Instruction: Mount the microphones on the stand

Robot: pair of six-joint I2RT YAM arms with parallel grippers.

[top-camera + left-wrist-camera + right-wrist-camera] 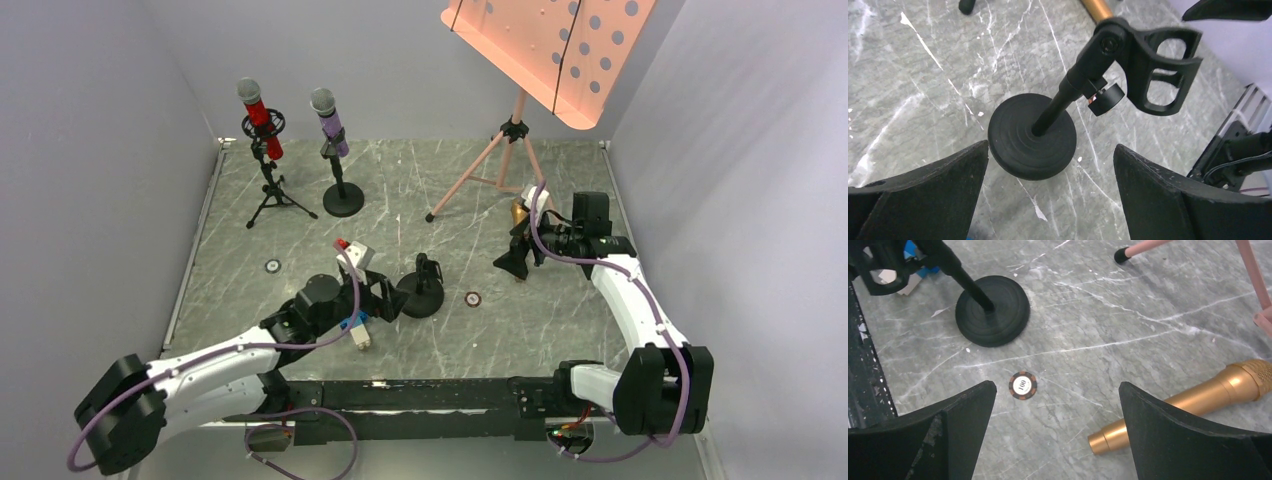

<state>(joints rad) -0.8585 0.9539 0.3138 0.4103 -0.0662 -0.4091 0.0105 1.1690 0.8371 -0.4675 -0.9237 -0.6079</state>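
The red microphone (258, 115) sits in a tripod stand at the back left. Beside it the purple microphone (330, 120) stands in a round-base stand. A third stand (422, 290) with a black disc base (1032, 136) and an empty clip (1153, 65) is mid-table. My left gripper (1050, 155) is open just short of that base, nothing between its fingers. The gold microphone (1188, 407) lies flat on the table. My right gripper (1058, 392) hovers open above it, with the handle end beside the right finger. From above only a bit of the gold microphone (519, 212) shows behind the right gripper (517, 258).
A pink music stand (550, 50) on tripod legs (480, 170) rises at the back right. Poker chips lie on the marble: one (1023, 385) between the mid-table stand and my right gripper, another (272, 266) to the left. A small blue-and-white block (355, 330) sits by my left wrist. Grey walls enclose three sides.
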